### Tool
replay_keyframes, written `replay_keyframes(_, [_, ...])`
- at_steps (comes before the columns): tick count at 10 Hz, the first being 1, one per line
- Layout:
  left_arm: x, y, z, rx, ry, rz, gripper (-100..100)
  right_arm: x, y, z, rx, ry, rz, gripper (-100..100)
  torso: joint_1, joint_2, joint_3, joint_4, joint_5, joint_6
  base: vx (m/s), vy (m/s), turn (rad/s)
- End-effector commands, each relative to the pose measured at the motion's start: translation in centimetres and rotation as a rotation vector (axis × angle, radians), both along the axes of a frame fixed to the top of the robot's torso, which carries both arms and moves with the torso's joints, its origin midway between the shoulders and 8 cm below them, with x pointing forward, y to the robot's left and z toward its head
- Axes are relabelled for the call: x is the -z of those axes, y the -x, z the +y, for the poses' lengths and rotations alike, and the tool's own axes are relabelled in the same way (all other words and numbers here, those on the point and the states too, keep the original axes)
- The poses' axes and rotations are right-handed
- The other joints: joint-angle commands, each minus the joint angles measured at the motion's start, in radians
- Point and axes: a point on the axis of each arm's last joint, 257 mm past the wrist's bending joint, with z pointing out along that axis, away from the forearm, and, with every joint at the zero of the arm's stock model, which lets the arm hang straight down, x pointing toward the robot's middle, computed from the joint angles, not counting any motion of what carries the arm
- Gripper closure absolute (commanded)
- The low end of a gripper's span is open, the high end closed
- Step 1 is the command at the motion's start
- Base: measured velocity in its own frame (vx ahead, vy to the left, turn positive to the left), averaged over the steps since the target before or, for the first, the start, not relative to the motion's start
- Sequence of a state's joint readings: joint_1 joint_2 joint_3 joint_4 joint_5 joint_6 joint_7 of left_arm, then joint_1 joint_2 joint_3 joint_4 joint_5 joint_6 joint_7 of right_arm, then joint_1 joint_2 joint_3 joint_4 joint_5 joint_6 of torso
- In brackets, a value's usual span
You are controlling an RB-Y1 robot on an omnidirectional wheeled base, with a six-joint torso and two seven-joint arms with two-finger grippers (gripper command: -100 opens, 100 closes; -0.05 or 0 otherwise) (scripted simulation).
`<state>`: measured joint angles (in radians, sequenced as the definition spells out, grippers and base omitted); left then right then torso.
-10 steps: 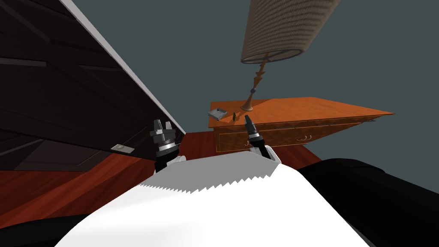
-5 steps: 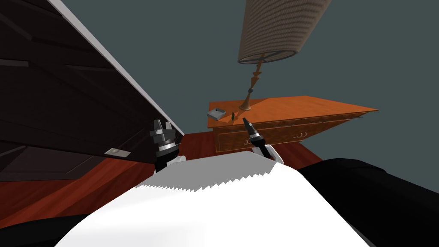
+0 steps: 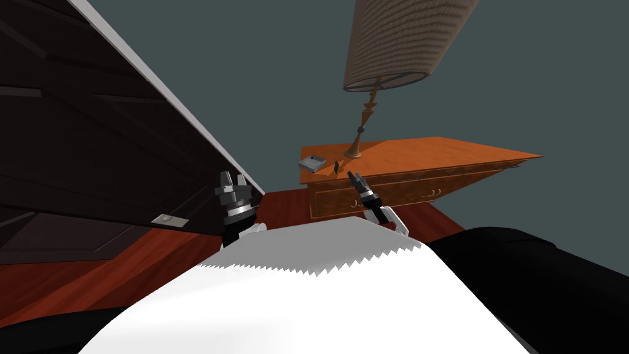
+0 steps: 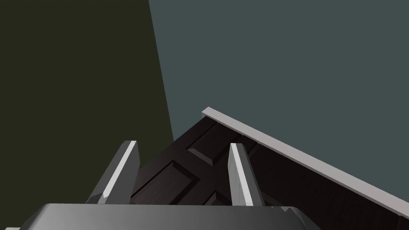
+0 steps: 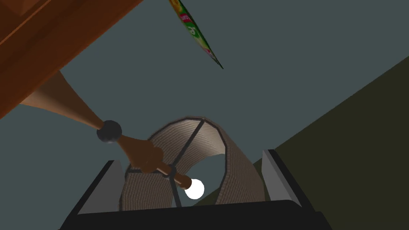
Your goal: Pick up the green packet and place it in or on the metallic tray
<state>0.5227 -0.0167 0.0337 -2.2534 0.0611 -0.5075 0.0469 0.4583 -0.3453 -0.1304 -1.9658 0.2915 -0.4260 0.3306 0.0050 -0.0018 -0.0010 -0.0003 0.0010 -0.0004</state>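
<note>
Right hand (image 3: 354, 179) has dropped a touch from half a second ago. Its fingers, drawn to a point then, now stand apart with nothing between them. Wrist view agrees: right hand (image 5: 192, 159) is spread wide and aimed upward past the tabletop's near edge. The green packet (image 5: 195, 34) is ahead, beyond the fingertips and not yet between them. The whole head picture also slid slightly, so my base or torso moved a bit too. My read: pre-grasp, opened for the pick, reach not finished.

Green packet (image 3: 336, 166) stands on edge on the tabletop (image 3: 430, 153), close to the near edge at the left end. Grey tray (image 3: 311, 163) sits just left of it, apart, by the left corner. Lamp base (image 3: 353, 150) is just far-right of the packet, with the lampshade (image 3: 399, 43) high above.

Edges and room:
- **Near lip:** the hand sits about level with or just under it, in front of the drawer front (image 3: 393, 187). It likely has to rise over the lip before going in.
- **Packet:** thin and upright, so a nudge could tip it or push it toward the lamp.
- **Carry to tray:** short, going left. The left tabletop edge is just past the tray, so an overshoot risks a drop.

Left hand (image 3: 232, 180) is held up by the dark door (image 3: 92, 123), fingers apart, empty, well away from the work.
</note>
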Motion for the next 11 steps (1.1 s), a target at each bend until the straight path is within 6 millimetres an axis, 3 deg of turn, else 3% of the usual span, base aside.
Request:
replay_keyframes(1, [0.0,0.0,0.0,0.0,0.0,0.0,0,0.5,-0.7,-1.2,0.039,0.074,0.014,-100,0.0,0.0,0.0,0.0,0.0,0.0,0.026,0.093,0.018])
replay_keyframes(11, [0.0,0.0,0.0,0.0,0.0,0.0,0,3.9,-3.4,-8.8,0.288,0.419,0.106,-100,0.001,0.0,0.0,0.0,0.0,0.0,0.034,0.094,0.051])
